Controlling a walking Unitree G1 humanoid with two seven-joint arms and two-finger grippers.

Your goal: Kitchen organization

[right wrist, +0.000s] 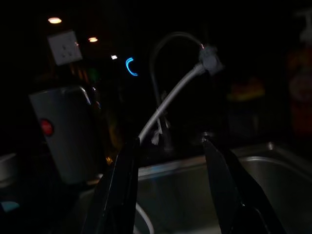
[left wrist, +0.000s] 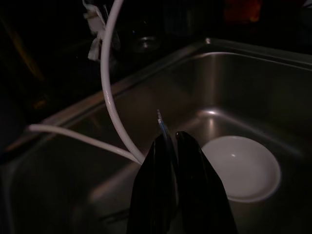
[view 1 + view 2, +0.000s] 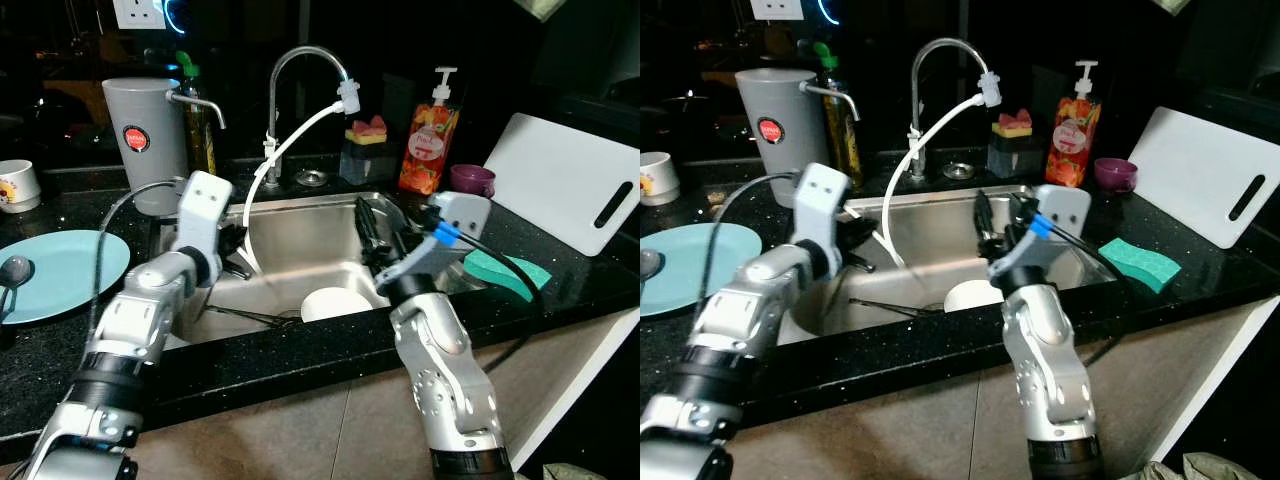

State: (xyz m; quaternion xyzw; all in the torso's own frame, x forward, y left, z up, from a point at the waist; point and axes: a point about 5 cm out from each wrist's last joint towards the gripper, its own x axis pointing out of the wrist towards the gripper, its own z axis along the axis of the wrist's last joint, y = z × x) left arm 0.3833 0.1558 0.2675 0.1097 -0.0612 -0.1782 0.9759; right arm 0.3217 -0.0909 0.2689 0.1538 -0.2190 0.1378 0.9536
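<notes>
Both arms reach over a stainless steel sink (image 3: 300, 215) set into a black speckled table (image 3: 300, 355). The left gripper (image 2: 171, 146) hangs above the left part of the basin, its jaws pressed together on a thin metal utensil (image 2: 162, 124) whose tip sticks out beyond the fingers; what kind of utensil it is cannot be told. The right gripper (image 1: 170, 146) is held over the right side of the sink with its jaws spread wide and nothing between them. On the sink floor lies a white bowl (image 3: 335, 303), with a pair of dark tongs (image 3: 250, 316) just beside it. A chrome faucet (image 3: 300, 70) arches over the basin, and a white hose (image 3: 290, 145) runs from its spout down into the sink. Behind the sink stand an orange soap bottle (image 3: 430, 140) with a pump top, its label too small to read, a dark holder with a pink and yellow sponge (image 3: 367, 130), and a purple cup (image 3: 471, 180). On the left sit a grey dispenser (image 3: 148, 135) with a round red label that cannot be read, a light blue plate (image 3: 70, 270) bearing a spoon (image 3: 12, 272), and a white mug (image 3: 18, 185) with a printed picture. On the right a green sponge (image 3: 505, 270) lies near a white cutting board (image 3: 570, 185).
</notes>
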